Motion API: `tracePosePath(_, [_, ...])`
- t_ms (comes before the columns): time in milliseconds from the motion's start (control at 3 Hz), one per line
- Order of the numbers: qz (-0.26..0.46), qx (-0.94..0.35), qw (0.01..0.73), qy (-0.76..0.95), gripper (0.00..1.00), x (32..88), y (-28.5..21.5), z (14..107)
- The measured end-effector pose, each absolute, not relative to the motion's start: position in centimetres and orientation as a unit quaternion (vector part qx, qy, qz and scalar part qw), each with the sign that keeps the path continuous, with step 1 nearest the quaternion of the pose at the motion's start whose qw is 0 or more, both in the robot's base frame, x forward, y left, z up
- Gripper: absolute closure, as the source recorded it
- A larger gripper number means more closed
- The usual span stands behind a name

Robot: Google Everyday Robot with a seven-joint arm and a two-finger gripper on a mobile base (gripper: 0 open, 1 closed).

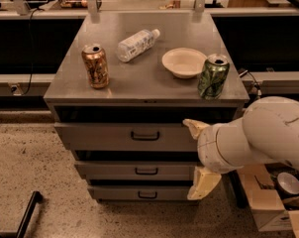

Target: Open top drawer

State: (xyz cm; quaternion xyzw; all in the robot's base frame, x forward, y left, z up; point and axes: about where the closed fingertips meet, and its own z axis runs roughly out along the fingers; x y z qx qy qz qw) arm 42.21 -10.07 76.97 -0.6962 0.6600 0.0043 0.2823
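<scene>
Splayed gripper (199, 155) hangs before right end of top drawer (100, 136).

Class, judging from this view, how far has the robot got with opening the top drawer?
Done: nothing yet; the top drawer looks closed beneath the cabinet top. In hand: the open gripper hangs before the drawer's right side, right of the handle, not touching it. Left: reach the handle, grip it, pull the drawer out.

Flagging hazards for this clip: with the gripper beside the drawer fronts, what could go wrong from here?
The open cream gripper sits right of the dark bar handle on the large grey top drawer; a grasp may miss. A jolt could topple the green can near the front edge of the cabinet top.
</scene>
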Motion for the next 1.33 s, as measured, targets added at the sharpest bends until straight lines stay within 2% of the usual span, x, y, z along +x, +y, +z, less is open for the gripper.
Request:
tracePosePath(333, [0.013,-0.724,0.283,0.629,0.0,43.2,-8.7,74.8])
tracePosePath(1333, [-0.028,-0.763,0.289,0.577,0.0,49.0,-7.2,69.4])
